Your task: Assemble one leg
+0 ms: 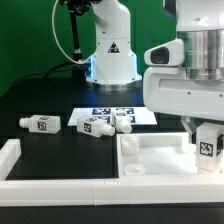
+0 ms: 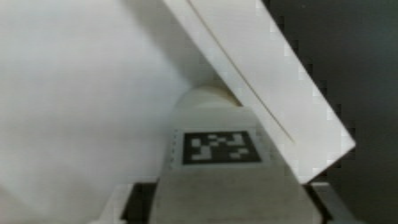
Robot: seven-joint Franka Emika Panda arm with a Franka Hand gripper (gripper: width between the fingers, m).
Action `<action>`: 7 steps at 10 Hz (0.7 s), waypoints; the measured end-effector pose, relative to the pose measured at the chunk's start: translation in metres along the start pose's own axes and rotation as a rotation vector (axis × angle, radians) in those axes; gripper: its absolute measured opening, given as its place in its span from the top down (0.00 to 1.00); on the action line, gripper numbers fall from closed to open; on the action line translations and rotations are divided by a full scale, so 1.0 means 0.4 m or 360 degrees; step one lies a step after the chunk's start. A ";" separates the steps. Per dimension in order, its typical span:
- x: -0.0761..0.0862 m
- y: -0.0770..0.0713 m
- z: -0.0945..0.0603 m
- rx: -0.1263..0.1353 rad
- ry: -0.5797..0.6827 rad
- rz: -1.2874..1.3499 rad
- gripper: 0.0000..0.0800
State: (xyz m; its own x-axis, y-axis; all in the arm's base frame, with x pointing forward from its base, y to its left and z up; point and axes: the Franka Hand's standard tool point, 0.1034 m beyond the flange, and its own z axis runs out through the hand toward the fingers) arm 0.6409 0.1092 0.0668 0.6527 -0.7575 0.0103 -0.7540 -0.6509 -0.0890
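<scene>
Fingers [image 1: 207, 140] clamp leg [image 1: 209, 146] – leg upright between them, tag outward.

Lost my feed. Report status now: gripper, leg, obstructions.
Gripper shut on a leg, over the tray panel. Three spare legs on the table, beside the marker board. Nothing in the way.

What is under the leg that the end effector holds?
The leg in the end effector stands over the tray panel. Its lower end is in view, down near the panel's floor.
</scene>
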 end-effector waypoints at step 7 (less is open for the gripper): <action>0.004 0.001 0.004 0.0003 -0.0083 0.1598 0.65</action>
State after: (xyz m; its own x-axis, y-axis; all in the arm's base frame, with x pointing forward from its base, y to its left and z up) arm 0.6417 0.1077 0.0650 -0.2825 -0.9524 -0.1142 -0.9570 0.2880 -0.0340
